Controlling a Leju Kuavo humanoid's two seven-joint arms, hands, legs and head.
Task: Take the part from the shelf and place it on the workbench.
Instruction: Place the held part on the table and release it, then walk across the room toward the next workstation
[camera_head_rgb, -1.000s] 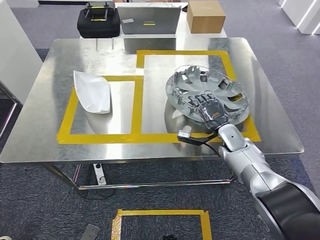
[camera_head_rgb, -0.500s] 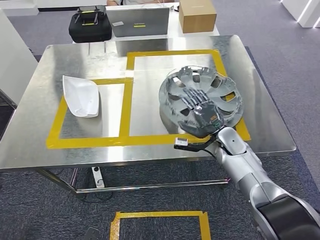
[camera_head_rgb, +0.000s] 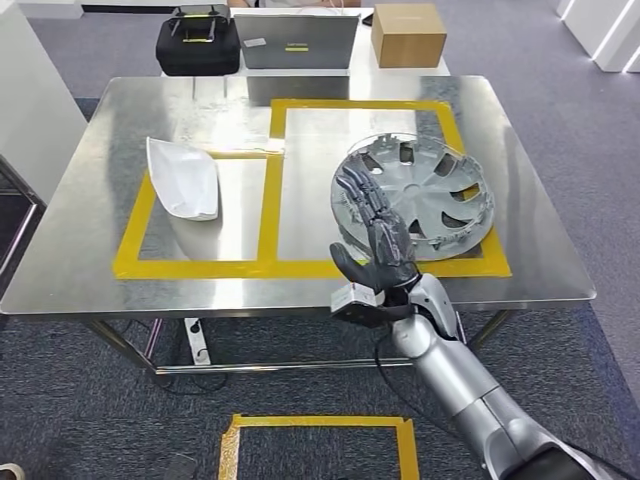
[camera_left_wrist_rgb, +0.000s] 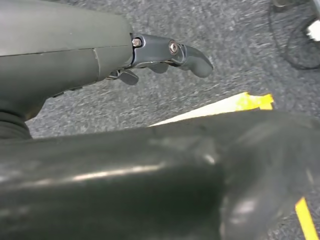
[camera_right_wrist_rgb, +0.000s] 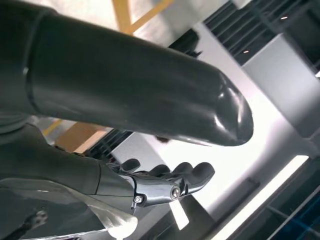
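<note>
- Just beyond the right robot hand (camera_head_rgb: 375, 240), the part (camera_head_rgb: 423, 185), a silver wheel cover, lies flat on the counter (camera_head_rgb: 90, 270) inside the right yellow-taped square (camera_head_rgb: 355, 105).
- Right robot hand: fingers spread, holding nothing, raised over the near rim of the part. Contact with the rim cannot be confirmed.
- Judgement: placement appears complete; the taped square likely marks the drop zone.
- Left robot hand (camera_left_wrist_rgb: 166, 55): hangs over the carpet with nothing in it; fingers look loosely extended.
- Far to the left of the right robot hand, a white piece (camera_head_rgb: 183, 180) occupies the other taped square.
</note>
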